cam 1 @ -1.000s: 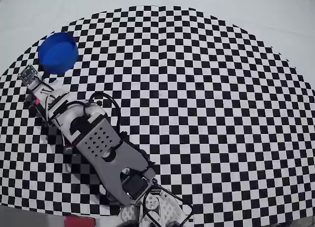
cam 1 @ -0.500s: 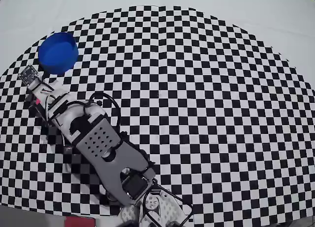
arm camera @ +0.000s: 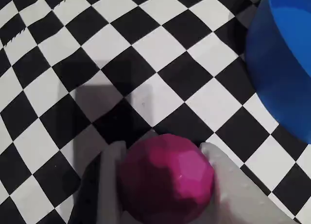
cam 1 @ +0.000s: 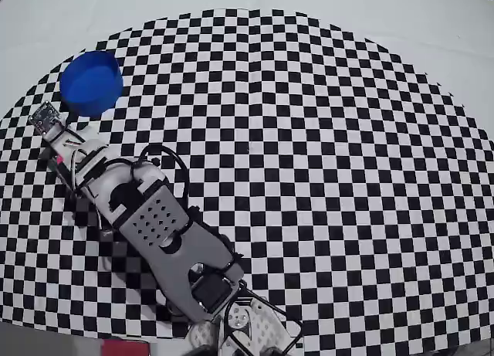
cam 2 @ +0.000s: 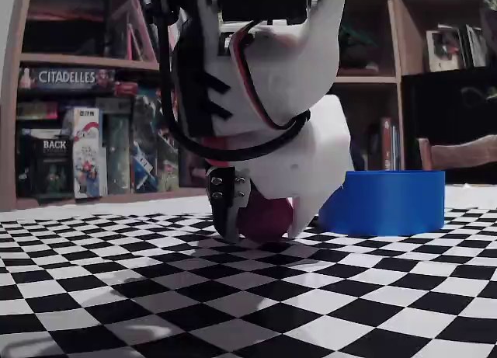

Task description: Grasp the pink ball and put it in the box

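Ball [arm camera: 165, 180] between fingers, beside box [arm camera: 284, 63]

pink ball [arm camera: 165, 180]: small matte magenta sphere, faintly faceted, sat between the fingers of the gripper [cam 2: 260, 222], touching both, low over the checkered surface | box [cam 1: 91, 83]: round bright-blue container, thick rim, upright, open top, stood just beyond the gripper tip, near but apart from the ball

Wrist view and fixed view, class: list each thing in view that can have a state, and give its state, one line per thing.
Small matte magenta-pink ball: clamped between the gripper fingers, low over the checkered mat, outside the container.
Round bright-blue container: upright on the mat, beside the ball; inside hidden.
White two-finger gripper: shut on the ball.
Black-and-white checkered mat: flat.
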Robot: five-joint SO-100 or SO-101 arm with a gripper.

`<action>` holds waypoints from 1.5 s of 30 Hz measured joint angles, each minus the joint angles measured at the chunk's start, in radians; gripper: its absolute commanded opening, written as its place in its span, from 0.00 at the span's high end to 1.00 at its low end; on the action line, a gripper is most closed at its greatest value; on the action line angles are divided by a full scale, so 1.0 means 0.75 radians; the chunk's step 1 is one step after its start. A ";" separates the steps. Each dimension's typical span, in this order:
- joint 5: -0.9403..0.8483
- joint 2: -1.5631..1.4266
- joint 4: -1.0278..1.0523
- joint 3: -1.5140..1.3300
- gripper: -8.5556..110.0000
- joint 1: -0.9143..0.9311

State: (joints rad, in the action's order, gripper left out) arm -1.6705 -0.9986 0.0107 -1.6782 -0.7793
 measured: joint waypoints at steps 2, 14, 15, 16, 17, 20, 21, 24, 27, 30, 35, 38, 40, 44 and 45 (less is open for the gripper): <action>0.000 0.000 0.000 0.000 0.93 0.000; 0.000 -0.006 0.035 0.000 0.93 0.000; 0.000 -0.006 0.037 0.000 0.93 0.000; 0.000 -0.006 0.041 0.000 0.93 0.000; 0.000 -0.006 0.043 0.000 0.93 0.000; 0.000 -0.035 0.043 0.000 0.93 0.000; 0.000 -0.045 0.043 0.000 0.93 0.000; 0.002 -0.063 0.049 0.000 0.93 0.000; 0.002 -0.090 0.057 0.000 0.93 0.000; 0.002 -0.110 0.070 0.000 0.93 0.002; 0.002 -0.157 0.074 0.000 0.93 0.004; 0.002 -0.192 0.076 -0.008 0.93 0.004; 0.002 -0.209 0.076 -0.022 0.93 0.012; 0.002 -0.250 0.076 -0.053 0.93 0.031; 0.002 -0.260 0.076 -0.061 0.93 0.027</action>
State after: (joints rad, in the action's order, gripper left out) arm -1.6690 -1.1934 0.0675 -1.7242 -0.7593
